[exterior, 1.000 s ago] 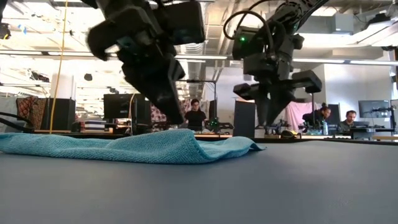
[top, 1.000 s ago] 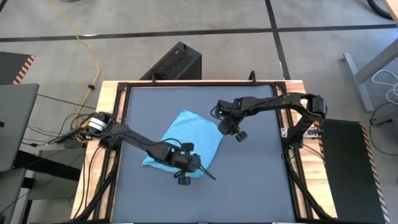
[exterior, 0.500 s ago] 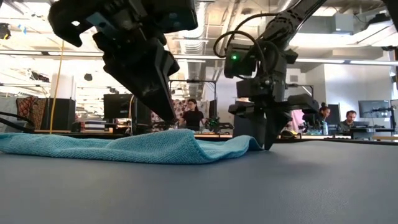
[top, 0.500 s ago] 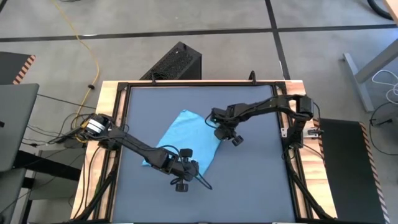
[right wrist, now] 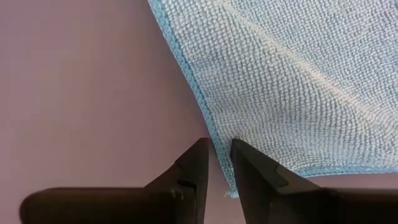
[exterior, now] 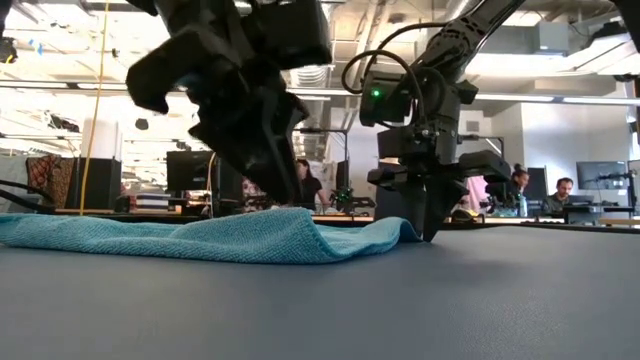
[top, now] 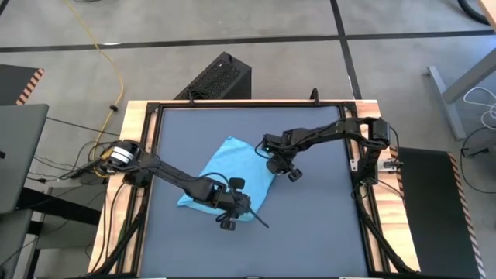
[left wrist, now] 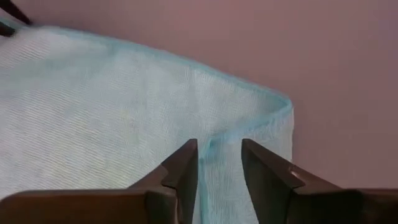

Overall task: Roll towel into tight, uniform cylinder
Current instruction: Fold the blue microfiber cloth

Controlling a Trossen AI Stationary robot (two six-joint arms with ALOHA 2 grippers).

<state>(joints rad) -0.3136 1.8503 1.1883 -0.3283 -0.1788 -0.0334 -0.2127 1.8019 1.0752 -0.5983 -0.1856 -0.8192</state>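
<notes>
I see my left gripper [left wrist: 219, 163] parted over the towel [left wrist: 112, 124] hem; my right gripper [right wrist: 217, 163] straddles its edge, fingers apart.

The towel [right wrist: 292, 81] is soft cloth with a nubbly, looped weave, matt all over, and a finely stitched hem along its edge; in the left wrist view its surface [left wrist: 112, 118] shows fine ribbed lines. The tabletop [top: 310, 225] looks smooth and matt, like a rubbery mat, framed by pale bare wood [top: 133, 116] and dark metal rails. The 2 fingers [right wrist: 186, 171] look hard, dark and faintly satin
</notes>
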